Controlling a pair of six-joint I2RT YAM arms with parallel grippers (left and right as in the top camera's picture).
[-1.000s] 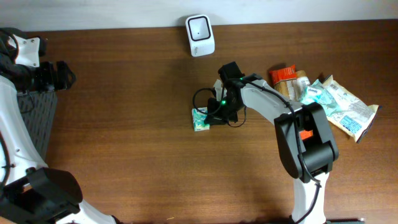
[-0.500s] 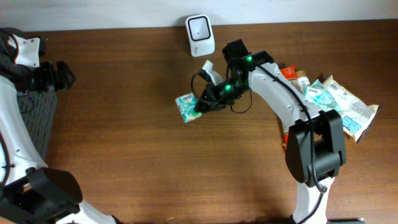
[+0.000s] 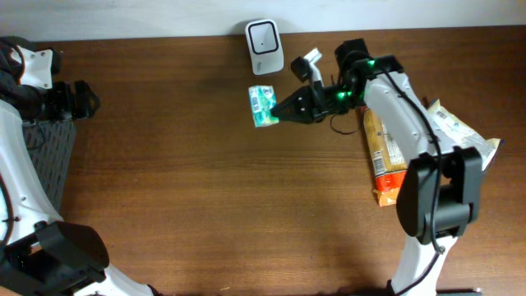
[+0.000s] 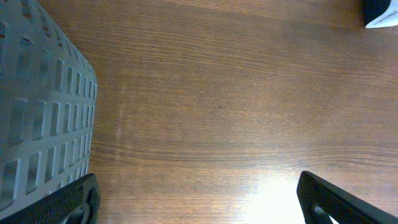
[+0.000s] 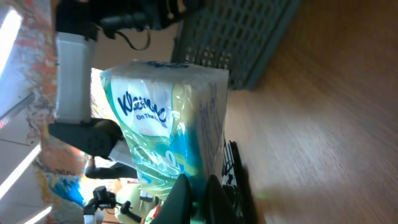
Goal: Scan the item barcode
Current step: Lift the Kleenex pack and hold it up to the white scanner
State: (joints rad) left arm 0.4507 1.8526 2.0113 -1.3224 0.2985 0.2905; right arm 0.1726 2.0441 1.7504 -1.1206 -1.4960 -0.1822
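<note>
Counter (image 3: 164, 181): brown wood grain, running wide beneath me.
Wall (image 3: 123, 16): a pale strip along the counter's far edge.
Crate (image 3: 51, 164): grey, slotted, at my left.
Light: glare on the wood.

Looks like a robotics lab bench got up as a shop checkout. Shows a brown wood-grain table (image 3: 181, 181) set against a plain white wall (image 3: 123, 16), with a white barcode scanner (image 3: 265, 47) standing at twelve o'clock on the far edge and a branded tissue packet (image 3: 263, 106) just beside it. Heaps crinkled retail packets (image 3: 452, 140) and an orange snack bag (image 3: 380, 164) at three o'clock. Parks a grey lattice basket (image 3: 51, 164) at nine o'clock. Flanks the tabletop with two white-and-black robot arms, the left arm (image 3: 37, 67) at ten o'clock and the right arm (image 3: 403, 107) reaching in from four o'clock.
</note>
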